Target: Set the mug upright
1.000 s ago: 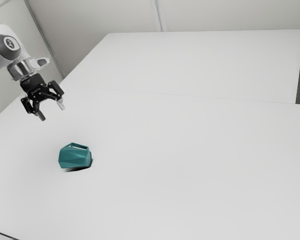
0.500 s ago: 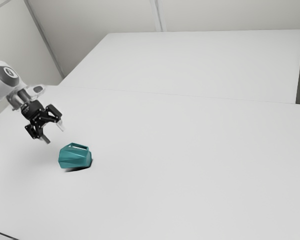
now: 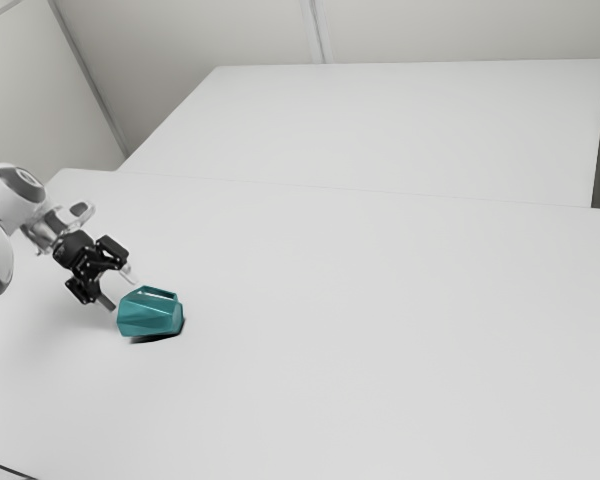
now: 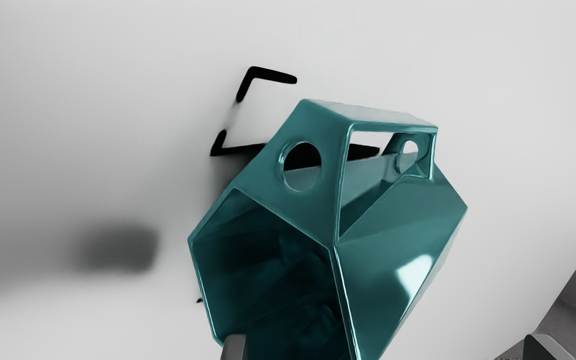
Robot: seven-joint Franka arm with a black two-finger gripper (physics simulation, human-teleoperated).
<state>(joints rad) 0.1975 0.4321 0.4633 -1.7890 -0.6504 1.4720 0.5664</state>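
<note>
The gripper (image 3: 121, 291) is low over the table in the exterior view, just to the left of the teal faceted mug (image 3: 150, 313). The mug lies on its side with its angular handle upward. In the wrist view the dark hexagonal mouth of the mug (image 4: 383, 225) faces the camera. The fingertips of the gripper (image 4: 388, 347) stand wide apart there, one by the mouth's rim and the other off beyond the mug's side. Whether a finger touches the mug, I cannot tell.
A wide white table (image 3: 380, 330) lies under the mug. Pale walls rise behind the table, and a dark thin line crosses the exterior view's lower left corner. Shadows fall on the surface beside the mug.
My arm has come down toward the table and slightly to the exterior view's right, bringing the hand close to the mug. The mug has not moved.
</note>
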